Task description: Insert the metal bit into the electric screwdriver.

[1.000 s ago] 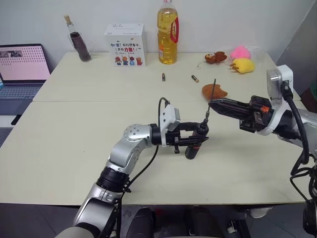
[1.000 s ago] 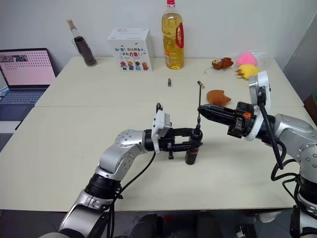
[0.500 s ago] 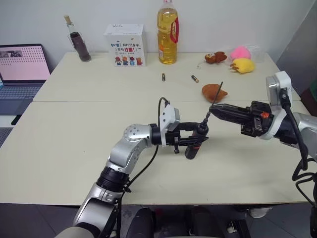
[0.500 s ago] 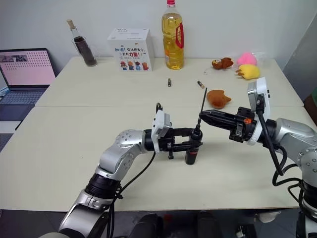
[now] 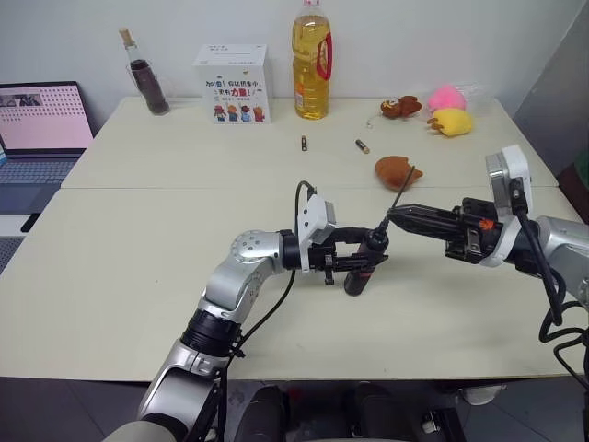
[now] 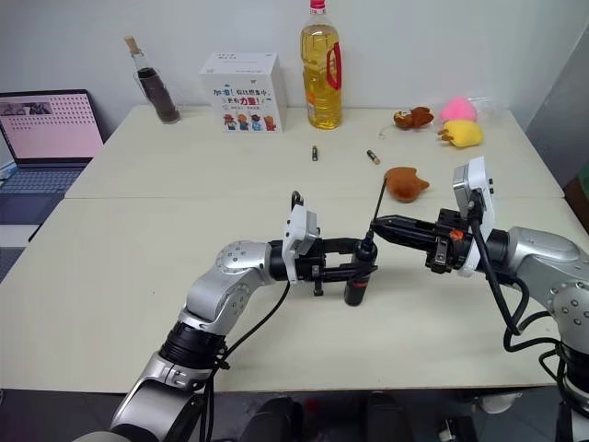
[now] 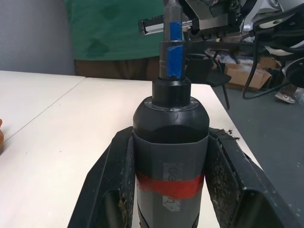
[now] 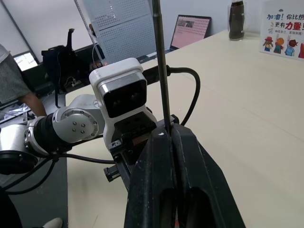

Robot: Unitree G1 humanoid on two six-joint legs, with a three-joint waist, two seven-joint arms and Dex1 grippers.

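Observation:
The electric screwdriver [image 5: 361, 265], dark with a red band [image 7: 168, 185], stands nose-up over the table's middle. My left gripper [image 5: 371, 259] is shut on its body, one finger [image 7: 107, 180] on each side. A grey stem with blue marks [image 7: 171, 52] rises from the nose. My right gripper [image 5: 394, 214] comes in level from the right, shut on the metal bit [image 5: 399, 192]. The bit is a thin rod [image 8: 159, 61] leaning up to the right. Its lower end meets the screwdriver's nose; I cannot tell how deep it sits.
At the table's back stand an oil bottle [image 5: 311, 60], a white box [image 5: 232, 83] and a dark bottle [image 5: 147, 83]. A laptop [image 5: 37, 129] is far left, with plush toys [image 5: 446, 109] back right. Two short cylinders [image 5: 303, 143] lie mid-table. A person in a green shirt [image 7: 118, 33] stands beyond.
My right gripper has sunk a little and turned, so the bit leans further to the right with its lower end still at the nose. The left gripper and the screwdriver have kept still.

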